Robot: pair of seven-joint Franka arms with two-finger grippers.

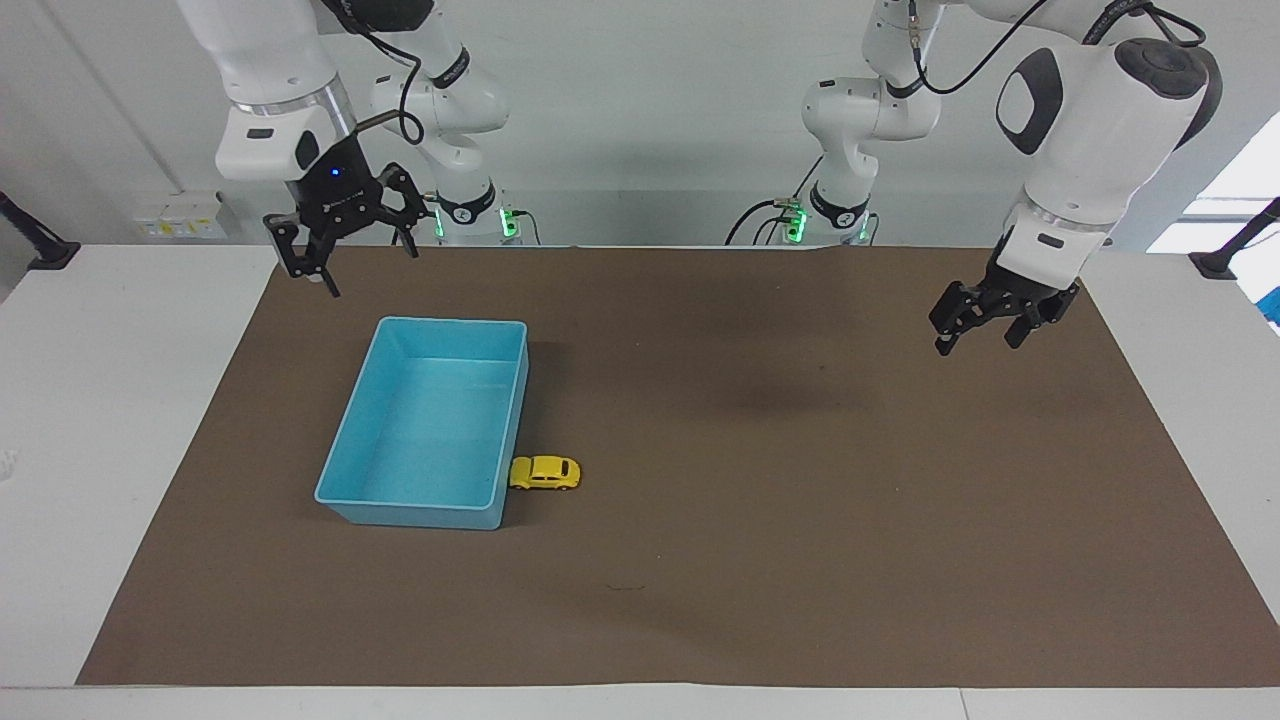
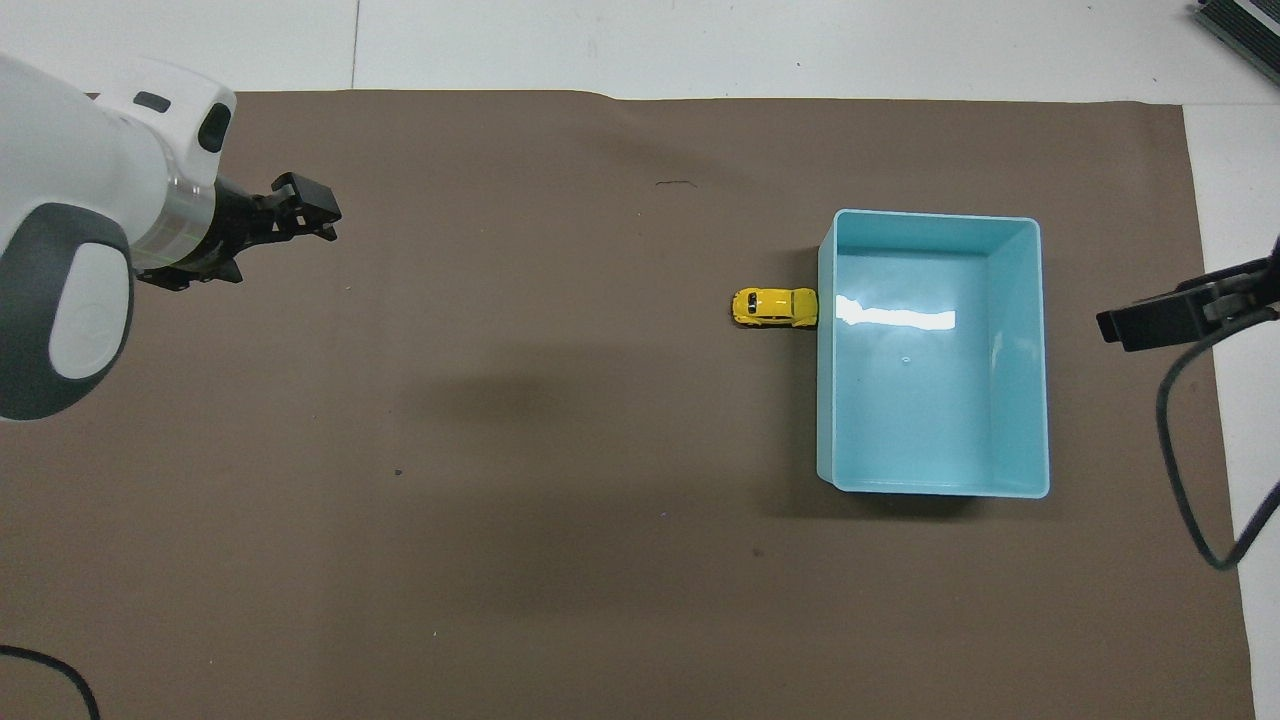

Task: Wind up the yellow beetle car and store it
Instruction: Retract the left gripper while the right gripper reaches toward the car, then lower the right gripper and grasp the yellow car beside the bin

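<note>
- In the facing view I see both my grippers whole; from overhead, my right gripper (image 1: 350, 262) shows only as a dark tip at the picture's edge, and my left arm's bulk covers the mat's corner.
- My left gripper (image 1: 978, 328) hangs in the air over the brown mat (image 1: 760, 560) at the left arm's end, fingers spread, carrying nothing.
- My right gripper is raised over the mat's right edge, close to the blue tray (image 1: 352, 442), fingers released and empty.
- Count: one yellow beetle car (image 1: 545, 472), one tray, one mat, two arms.
- The car stands on its wheels on the mat, one end touching the tray's outer wall, near the tray corner farthest from the robots.
- The tray holds nothing; overhead it shows a bright glare on its floor.
- Open mat stretches from the car toward the left arm's end; white table (image 1: 110, 400) borders the mat.
</note>
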